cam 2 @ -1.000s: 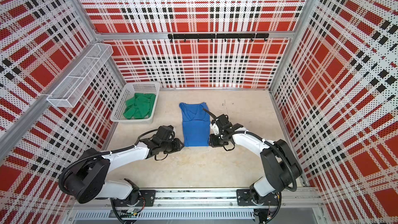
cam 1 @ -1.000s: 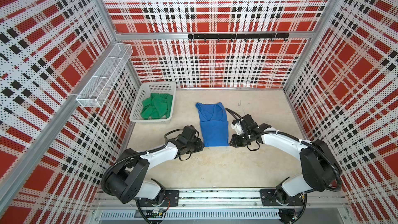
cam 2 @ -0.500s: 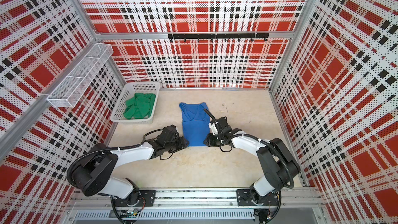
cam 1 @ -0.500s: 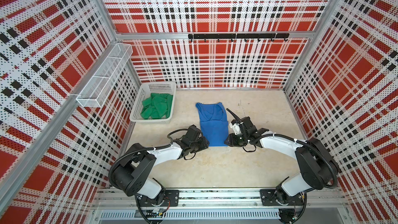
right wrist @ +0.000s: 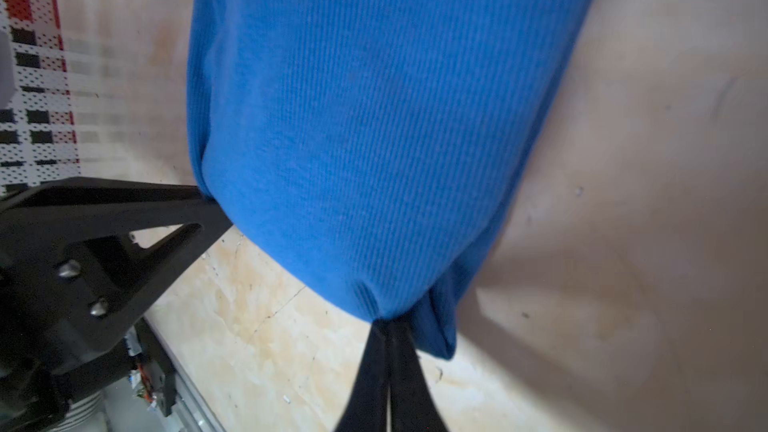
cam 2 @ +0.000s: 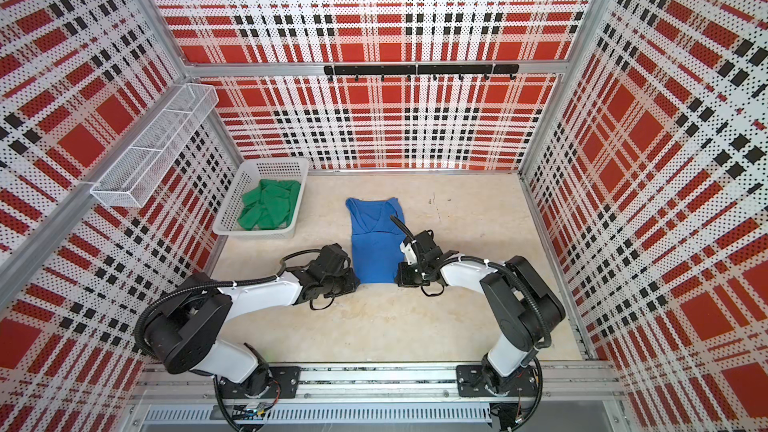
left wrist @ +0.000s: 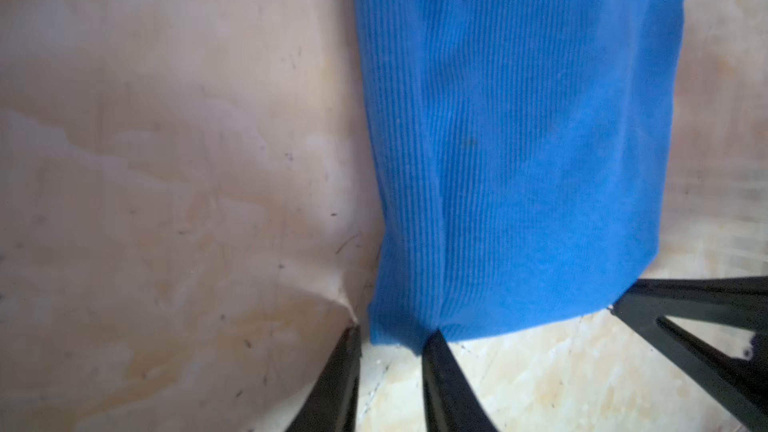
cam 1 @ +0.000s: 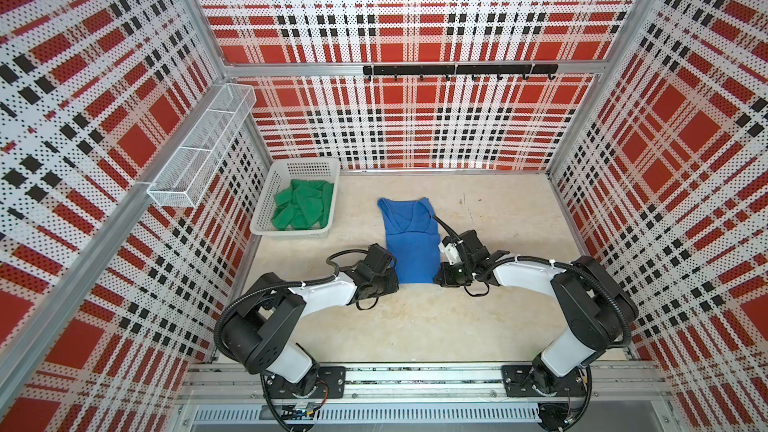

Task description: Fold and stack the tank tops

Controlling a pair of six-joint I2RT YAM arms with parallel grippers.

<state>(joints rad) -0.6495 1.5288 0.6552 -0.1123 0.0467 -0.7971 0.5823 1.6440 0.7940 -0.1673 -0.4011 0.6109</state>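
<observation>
Left gripper and right gripper touch near corners of the blue tank top.

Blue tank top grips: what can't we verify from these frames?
- Right wrist view: right gripper is shut at the hem of the blue tank top; how many layers it pinches is hidden by bunched fabric.
- Left wrist view: left gripper straddles a hem corner, jaws apart; contact unclear in blur.
- Both top views: both fingertip pairs hidden under the wrists; green tank top in the basket crumpled, too small to read its shape.
</observation>
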